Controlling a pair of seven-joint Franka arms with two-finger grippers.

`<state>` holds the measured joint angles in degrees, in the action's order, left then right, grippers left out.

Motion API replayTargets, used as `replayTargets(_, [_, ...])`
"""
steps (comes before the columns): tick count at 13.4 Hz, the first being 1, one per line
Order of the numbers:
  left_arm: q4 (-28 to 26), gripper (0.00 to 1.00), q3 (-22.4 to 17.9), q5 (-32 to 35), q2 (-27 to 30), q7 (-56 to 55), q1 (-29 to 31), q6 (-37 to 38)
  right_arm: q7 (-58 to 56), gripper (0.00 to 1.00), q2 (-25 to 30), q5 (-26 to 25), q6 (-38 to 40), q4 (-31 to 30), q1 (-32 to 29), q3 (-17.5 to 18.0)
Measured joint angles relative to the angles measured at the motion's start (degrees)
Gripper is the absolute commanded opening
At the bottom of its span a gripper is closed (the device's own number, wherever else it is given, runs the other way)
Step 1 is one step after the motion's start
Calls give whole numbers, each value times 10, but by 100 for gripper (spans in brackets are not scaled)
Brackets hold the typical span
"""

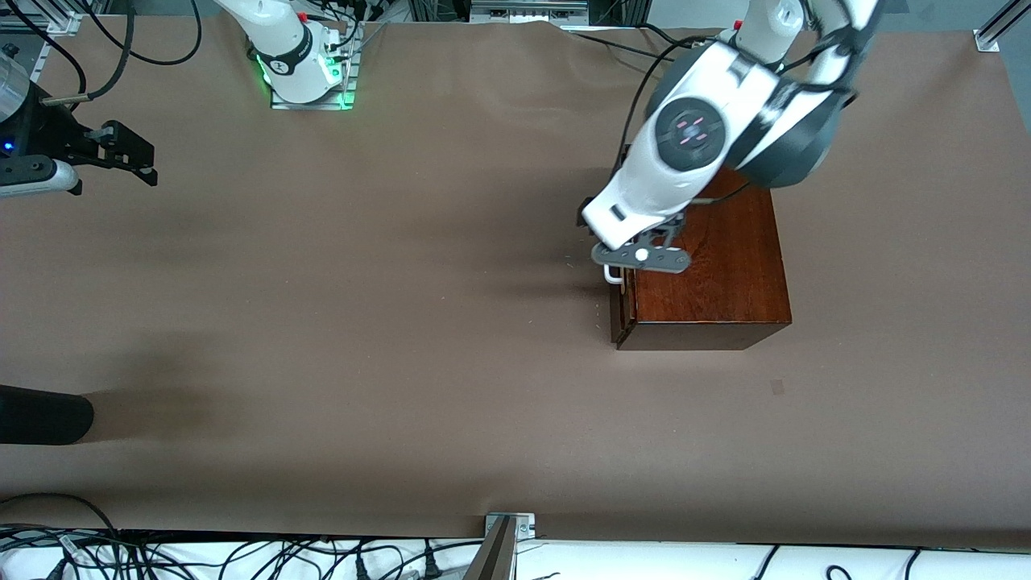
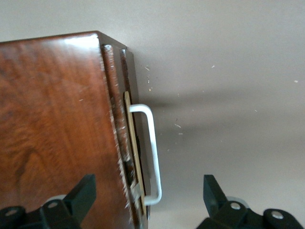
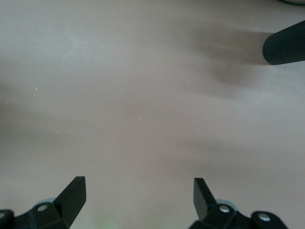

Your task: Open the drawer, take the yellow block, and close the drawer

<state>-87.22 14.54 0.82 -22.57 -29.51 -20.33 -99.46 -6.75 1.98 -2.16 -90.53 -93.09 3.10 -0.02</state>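
The dark reddish-brown wooden box [image 1: 717, 274] stands at the left arm's end of the table. Its drawer [image 1: 619, 310] faces the right arm's end and looks shut or nearly shut, with only a thin pale strip at the seam [image 2: 129, 138]. The white bar handle [image 1: 614, 275] shows clearly in the left wrist view [image 2: 152, 148]. My left gripper [image 1: 640, 258] is open just above the drawer front, one finger over the box top [image 2: 86, 191] and the other over bare table [image 2: 209, 188], straddling the handle. The yellow block is hidden. My right gripper [image 1: 129, 153] waits open and empty over bare table [image 3: 139, 191].
A black cylinder [image 1: 40, 415] lies at the right arm's end of the table, nearer the camera; it also shows in the right wrist view [image 3: 286, 43]. A metal post [image 1: 501, 548] and cables run along the near table edge.
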Motion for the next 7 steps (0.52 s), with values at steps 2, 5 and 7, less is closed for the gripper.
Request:
replayTargets(2, [-18,100,0,32,-16,-37,-18,-28,0,100,0,0,0,0,0,0])
replayTargets(5, [-77,100,0,70,-24,-83,-45,-82,0,100,0,0,0,0,0,0])
replayTargets(7, [-92,100,0,83,-26,-96,-56,-90,0,100,0,0,0,0,0,0])
